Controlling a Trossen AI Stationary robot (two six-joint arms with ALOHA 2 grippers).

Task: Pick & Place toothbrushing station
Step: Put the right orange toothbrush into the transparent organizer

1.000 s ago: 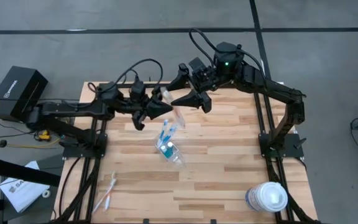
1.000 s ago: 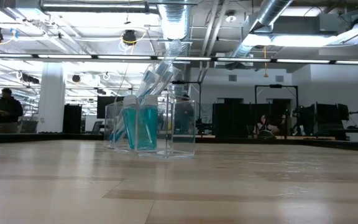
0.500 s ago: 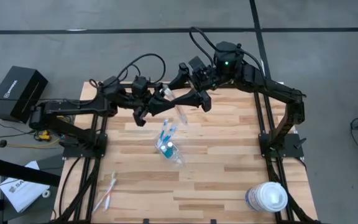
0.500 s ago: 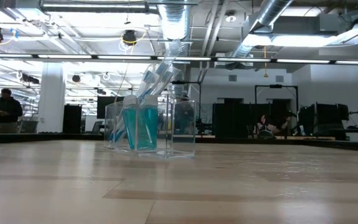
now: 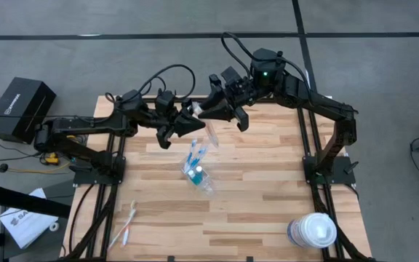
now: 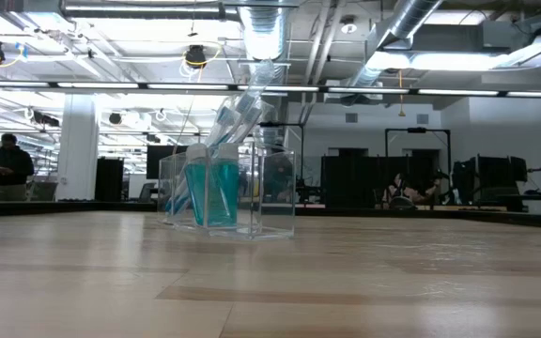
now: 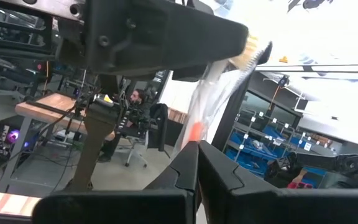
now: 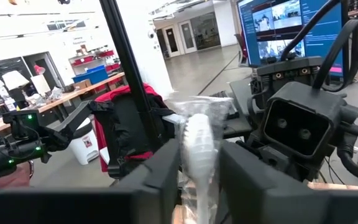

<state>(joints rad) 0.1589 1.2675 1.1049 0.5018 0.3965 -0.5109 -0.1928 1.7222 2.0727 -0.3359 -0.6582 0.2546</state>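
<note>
A toothbrush in a clear wrapper (image 5: 212,135) is held in the air over the table's far middle, between my two grippers. My left gripper (image 5: 197,125) comes from the left and is shut on it. My right gripper (image 5: 208,114) comes from the far right and is still closing on it. Below them the clear cup of the toothbrushing station (image 5: 197,169) stands on the table with blue and white toothbrushes and two teal tubes (image 6: 212,192) in it. Neither gripper shows in the low view. My left gripper (image 7: 197,146) pinches the wrapped toothbrush between its two fingers at an orange stretch of the handle (image 7: 194,130). The brush runs on past the fingertips to its bristle head (image 7: 250,50). It is lifted clear of the table. My right gripper (image 8: 199,149) has the wrapped toothbrush between its two fingers at a white part (image 8: 197,134). The fingers (image 8: 160,168) come in about level from the table's far right and lie across the brush. The wrapper stands up above them.
Two loose toothbrushes (image 5: 127,225) lie near the table's near left corner. A round white-lidded tub (image 5: 313,231) stands at the near right corner. A black box (image 5: 24,109) sits off the table's left side. People show in the room behind the table.
My right gripper, whose fingers stood wide on either side of the wrapped toothbrush, has partly closed on it without moving. The toothbrush has stayed in the air in my left gripper.
</note>
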